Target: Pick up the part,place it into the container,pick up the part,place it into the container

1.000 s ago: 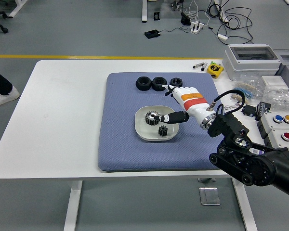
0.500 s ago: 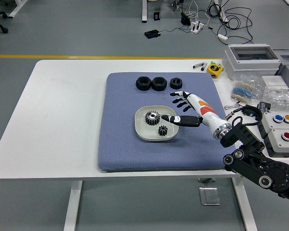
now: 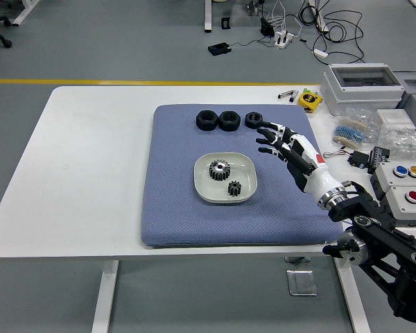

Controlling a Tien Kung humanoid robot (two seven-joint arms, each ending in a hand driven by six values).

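Right hand (image 3: pixel 286 142) spread, empty, over blue mat (image 3: pixel 173 208) on white table (image 3: pixel 83 173); grey floor (image 3: pixel 125 41) beyond

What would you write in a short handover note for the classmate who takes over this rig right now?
Right robot hand: open, empty, held over the blue padded mat between the bowl and the black parts. Left robot hand: not in view.
White square bowl: holds a larger dark metal gear and a smaller dark gear.
Three black round parts lie in a row at the mat's far edge.
Done: two gears in the bowl.
Left: possibly the black parts; check first.
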